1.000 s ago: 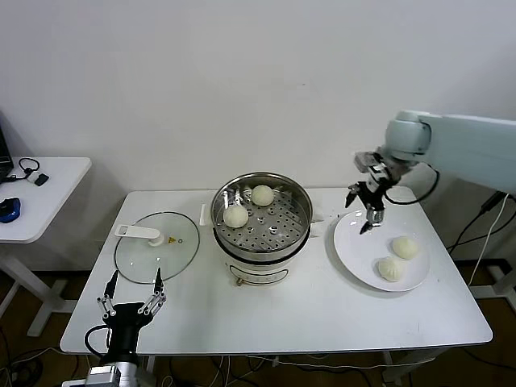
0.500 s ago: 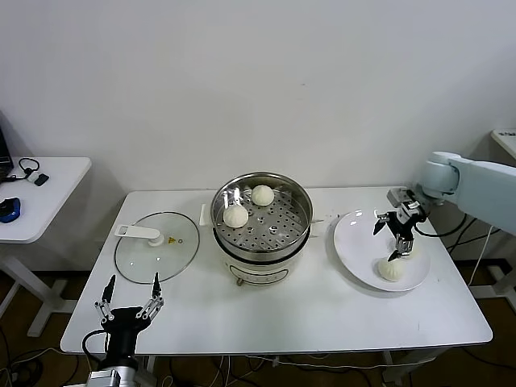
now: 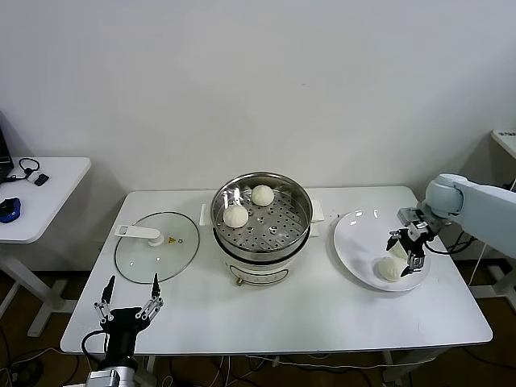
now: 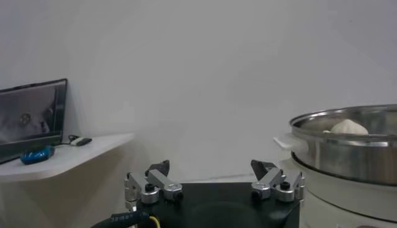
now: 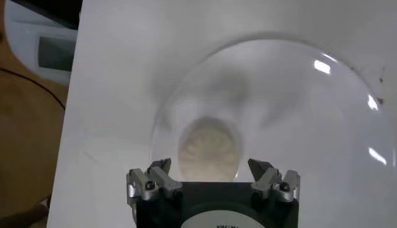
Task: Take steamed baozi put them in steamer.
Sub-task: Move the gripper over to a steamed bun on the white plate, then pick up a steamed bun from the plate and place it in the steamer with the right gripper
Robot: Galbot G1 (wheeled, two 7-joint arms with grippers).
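At the right of the head view, the right tool (image 3: pixel 407 252) hangs spread wide over the white plate (image 3: pixel 355 242), holding nothing, a steamed baozi (image 5: pixel 209 150) between its fingers and another (image 3: pixel 388 269) beside it. Two baozi (image 3: pixel 236 216) lie in the steamer (image 3: pixel 261 250) at centre. The left tool (image 3: pixel 129 305), spread, idles at lower left by the tabletop (image 3: pixel 322 310) edge.

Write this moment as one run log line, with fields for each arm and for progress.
right gripper: open over plate bun | left gripper: open, parked at table front | steamer: two buns in
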